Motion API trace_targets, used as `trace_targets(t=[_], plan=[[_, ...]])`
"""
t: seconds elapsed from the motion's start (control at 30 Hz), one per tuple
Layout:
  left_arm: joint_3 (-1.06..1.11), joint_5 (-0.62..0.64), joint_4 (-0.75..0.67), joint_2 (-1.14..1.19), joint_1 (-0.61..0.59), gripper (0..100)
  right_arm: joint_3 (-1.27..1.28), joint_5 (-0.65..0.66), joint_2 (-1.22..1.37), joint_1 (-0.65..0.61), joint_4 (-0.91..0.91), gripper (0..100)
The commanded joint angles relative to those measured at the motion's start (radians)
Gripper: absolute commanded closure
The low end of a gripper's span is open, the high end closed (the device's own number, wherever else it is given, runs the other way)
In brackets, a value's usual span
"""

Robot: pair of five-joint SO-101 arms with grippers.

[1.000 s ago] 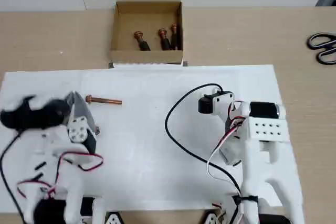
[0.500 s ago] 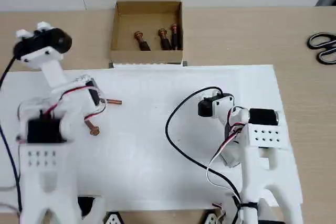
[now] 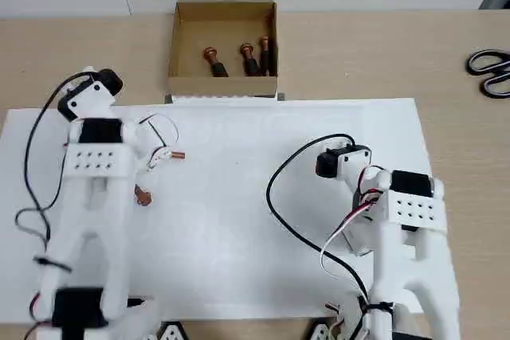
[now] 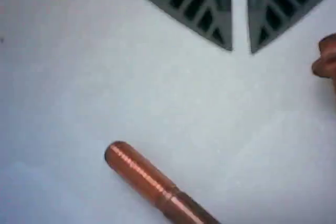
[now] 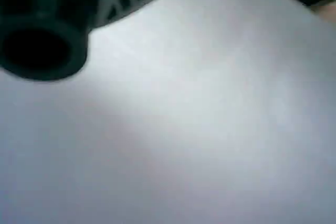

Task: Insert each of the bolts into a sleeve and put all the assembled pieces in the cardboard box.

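Note:
A copper bolt (image 4: 152, 182) lies on the white sheet just off my left gripper (image 4: 241, 48), whose jaws stand a thin slit apart with nothing between them. The tip of that bolt (image 3: 177, 154) pokes out from under the left arm (image 3: 97, 161). A second copper bolt (image 3: 142, 195) lies beside the arm, and its end (image 4: 326, 61) shows near the fingers. My right gripper (image 5: 68, 22) is shut on a black sleeve (image 5: 39, 51), its open end facing the camera, low over the sheet. The cardboard box (image 3: 180, 45) holds three assembled pieces (image 3: 247, 59).
The white sheet (image 3: 239, 228) covers the table's near half, with bare room between the arms. A black cable (image 3: 279, 197) loops left of the right arm (image 3: 402, 212). Scissors (image 3: 490, 69) lie at the far right edge.
The left arm swung up from the near left and came down over the bolt, now hiding most of it. The right arm shifted slightly toward the front right.

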Motion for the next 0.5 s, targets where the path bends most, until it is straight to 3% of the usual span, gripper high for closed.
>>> trace_targets(t=[0.0, 0.2, 0.47], plan=[[-0.081, 0.098, -0.051, 0.066, -0.003, 99, -0.003, 0.034, -0.019, 0.019, -0.015, 98.7], [-0.171, 0.25, -0.054, 0.161, -0.003, 99, 0.002, 0.052, -0.018, 0.05, -0.016, 98.7], [-0.18, 0.29, -0.149, 0.253, -0.072, 99, 0.002, 0.064, -0.018, 0.061, -0.016, 98.7]])
